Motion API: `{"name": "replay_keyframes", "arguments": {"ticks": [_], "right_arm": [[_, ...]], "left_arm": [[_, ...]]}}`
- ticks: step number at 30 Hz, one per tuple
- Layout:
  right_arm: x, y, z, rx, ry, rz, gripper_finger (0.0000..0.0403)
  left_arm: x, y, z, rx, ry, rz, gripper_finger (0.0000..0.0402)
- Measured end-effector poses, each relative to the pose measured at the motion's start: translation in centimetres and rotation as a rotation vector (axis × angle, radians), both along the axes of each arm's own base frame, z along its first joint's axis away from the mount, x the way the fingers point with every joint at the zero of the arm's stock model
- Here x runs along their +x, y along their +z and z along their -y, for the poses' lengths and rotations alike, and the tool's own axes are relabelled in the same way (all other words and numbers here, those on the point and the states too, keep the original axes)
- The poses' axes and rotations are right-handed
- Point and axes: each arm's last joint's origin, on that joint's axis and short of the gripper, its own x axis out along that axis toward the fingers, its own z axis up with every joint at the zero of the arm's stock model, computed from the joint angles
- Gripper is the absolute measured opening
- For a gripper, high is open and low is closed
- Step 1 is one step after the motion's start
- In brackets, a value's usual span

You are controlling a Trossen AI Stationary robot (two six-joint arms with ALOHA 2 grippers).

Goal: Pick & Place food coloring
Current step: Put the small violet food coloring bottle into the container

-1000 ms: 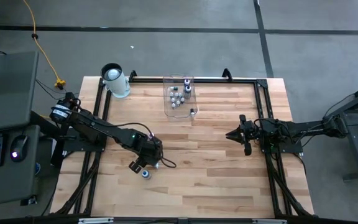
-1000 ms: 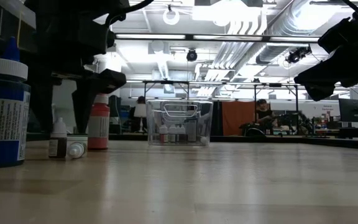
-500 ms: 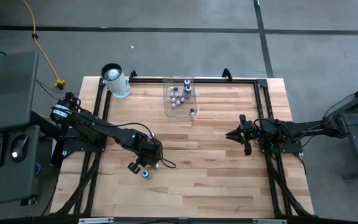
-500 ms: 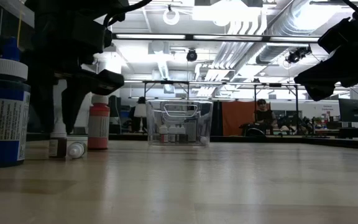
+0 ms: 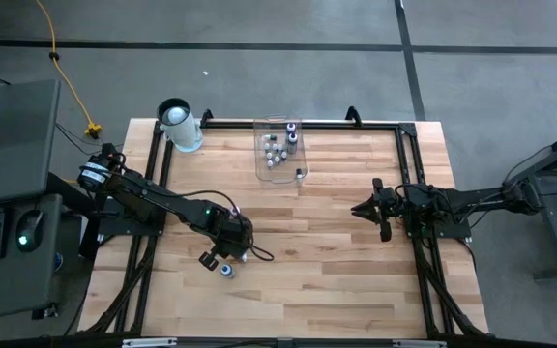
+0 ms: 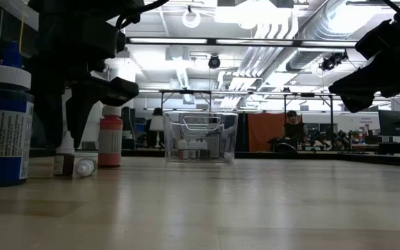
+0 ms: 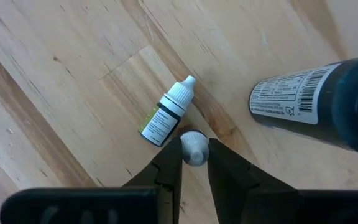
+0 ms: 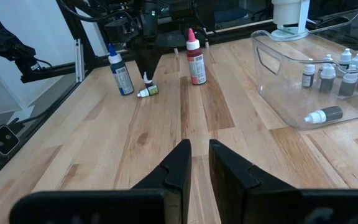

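Note:
My left gripper (image 7: 195, 144) stands over a tiny upright food coloring bottle (image 6: 64, 158) with a white cap, near the table's left near part (image 5: 222, 259), and is shut on it. A second tiny bottle (image 7: 165, 116) lies on its side just beside it. A taller blue bottle (image 6: 3, 121) and a red bottle (image 6: 110, 140) stand close by. Several more tiny bottles (image 8: 325, 76) sit in the clear bin (image 5: 278, 152). My right gripper (image 5: 358, 209) hangs slightly open above the table's right part, touching nothing. My left gripper pinches the white cap (image 7: 195, 155) of the tiny upright bottle between its two fingers. The fingers come from above, pointing down. The bottle stands upright with its base on the table (image 6: 62, 172).
A big white cylinder (image 5: 179, 126) stands at the table's far left corner. The clear bin sits at the far middle. Black frame rails (image 5: 414, 184) run along the table's left, right and far edges. Bare wood (image 5: 327, 261) lies between the two arms.
My left gripper has closed on the tiny upright bottle, and its fingers now cover the bottle's top in the low view. The bottles have kept their places.

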Motion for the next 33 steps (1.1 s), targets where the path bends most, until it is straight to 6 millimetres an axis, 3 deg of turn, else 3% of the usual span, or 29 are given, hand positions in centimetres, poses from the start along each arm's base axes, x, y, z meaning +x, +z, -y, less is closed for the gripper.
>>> {"name": "replay_keyframes", "arguments": {"ticks": [14,33], "right_arm": [[0.0,0.0,0.0,0.0,0.0,0.0,0.0052],[0.0,0.0,0.0,0.0,0.0,0.0,0.0052]], "left_arm": [[-0.8,1.2,-0.3,0.015,0.039,0.009,0.0053],[-4.5,7.3,-1.4,-0.1,0.147,0.146,0.0052]]}}
